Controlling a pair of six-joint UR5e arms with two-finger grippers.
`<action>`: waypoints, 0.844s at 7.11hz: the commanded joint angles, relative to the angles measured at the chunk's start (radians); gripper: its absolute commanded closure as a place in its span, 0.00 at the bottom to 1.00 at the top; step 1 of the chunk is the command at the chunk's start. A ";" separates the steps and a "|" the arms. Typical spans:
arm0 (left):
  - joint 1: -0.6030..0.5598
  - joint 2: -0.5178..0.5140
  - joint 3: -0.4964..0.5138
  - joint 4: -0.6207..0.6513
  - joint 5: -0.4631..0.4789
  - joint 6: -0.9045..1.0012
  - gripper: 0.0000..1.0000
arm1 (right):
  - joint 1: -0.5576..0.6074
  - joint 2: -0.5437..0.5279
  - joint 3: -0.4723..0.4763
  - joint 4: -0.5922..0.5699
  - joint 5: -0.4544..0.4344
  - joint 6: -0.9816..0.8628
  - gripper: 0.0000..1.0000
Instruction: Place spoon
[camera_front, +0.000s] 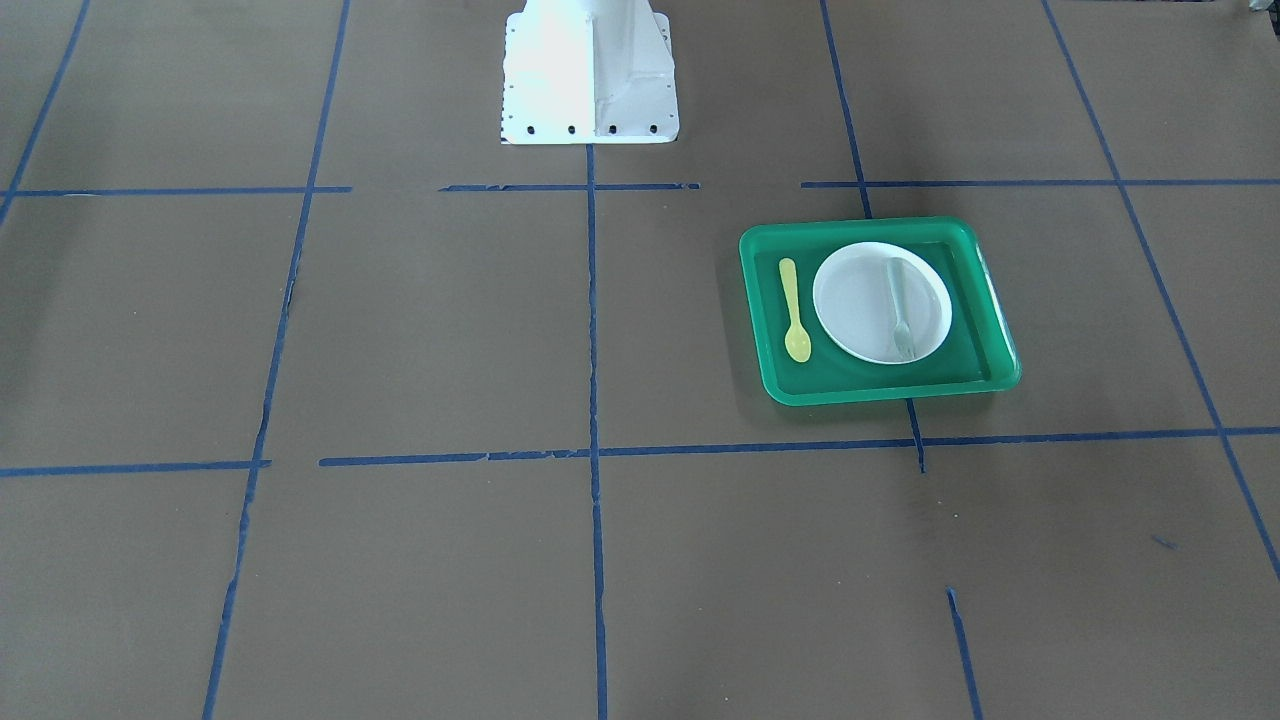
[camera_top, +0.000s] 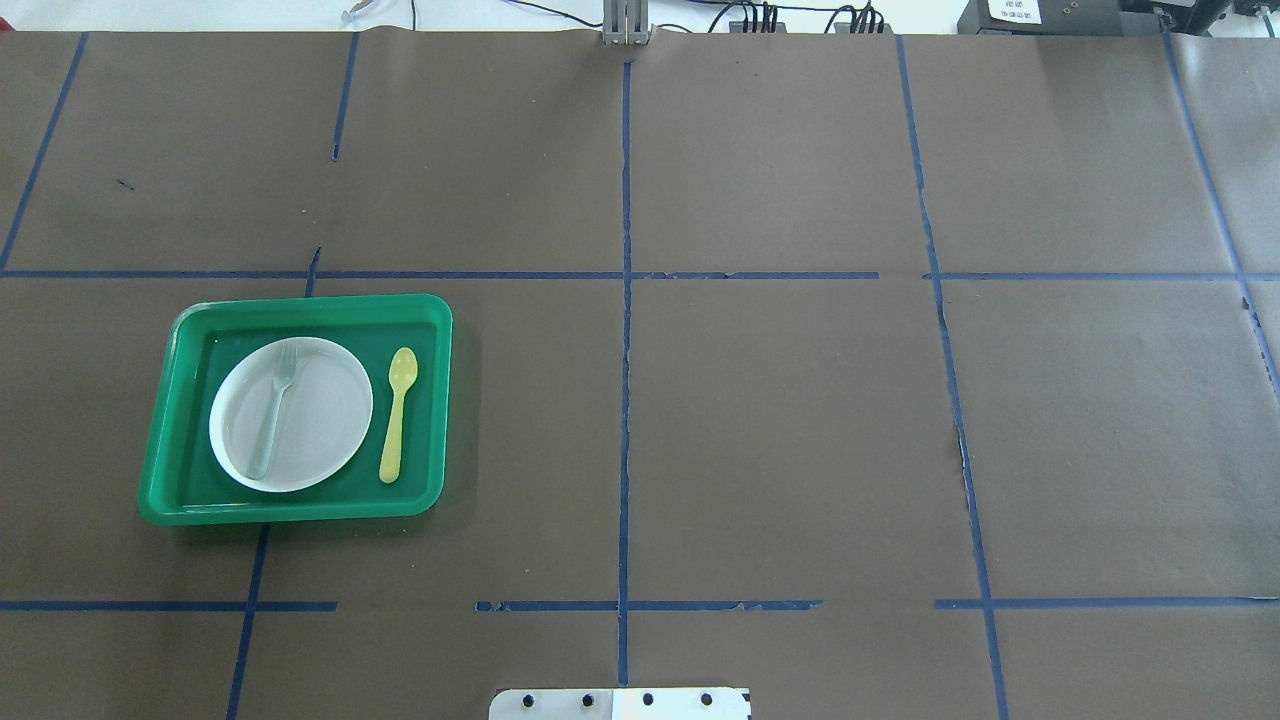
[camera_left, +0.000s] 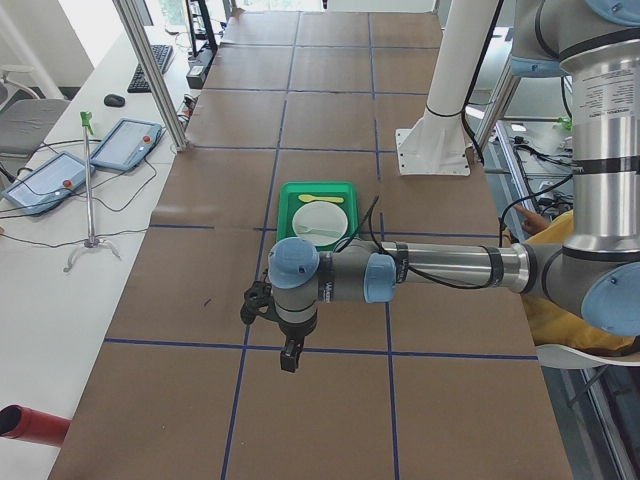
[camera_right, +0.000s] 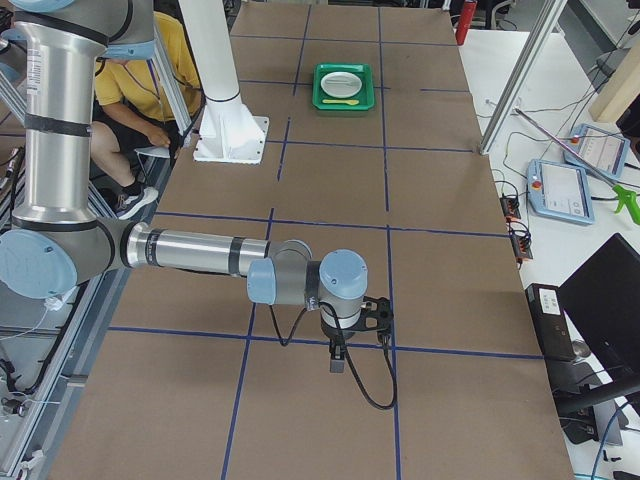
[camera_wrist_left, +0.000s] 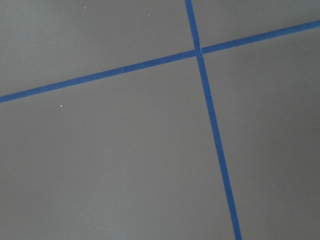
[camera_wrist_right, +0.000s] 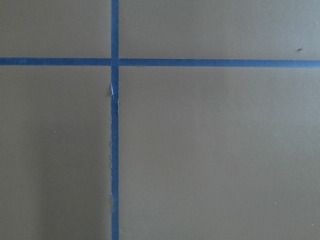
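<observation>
Spoon (camera_top: 398, 412): lies flat on the floor of the green tray (camera_top: 300, 302), just beside the white plate (camera_top: 320, 420) and clear of its rim, on the side toward the counter's middle. Bowl end points away from the robot. A pale fork (camera_top: 275, 410) lies on the plate. The tray sits on the counter (camera_top: 780, 430), on the robot's left half. Left claw (camera_left: 288, 360) and right claw (camera_right: 337, 362) hang over bare counter, well apart from the tray. Only the side views show them, so I cannot tell whether either is open or closed.

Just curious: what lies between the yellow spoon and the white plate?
Overhead view: only bare green plastic tray floor separates yellow plastic spoon from round white plate.
</observation>
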 joint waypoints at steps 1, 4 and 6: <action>-0.001 -0.001 0.006 0.000 -0.003 0.000 0.00 | 0.000 0.000 0.000 0.000 0.000 0.000 0.00; -0.001 0.000 0.001 0.000 -0.003 0.002 0.00 | 0.000 0.000 0.000 0.000 0.000 0.000 0.00; -0.001 0.002 -0.004 0.000 -0.004 0.003 0.00 | 0.000 0.000 0.000 0.000 0.000 0.000 0.00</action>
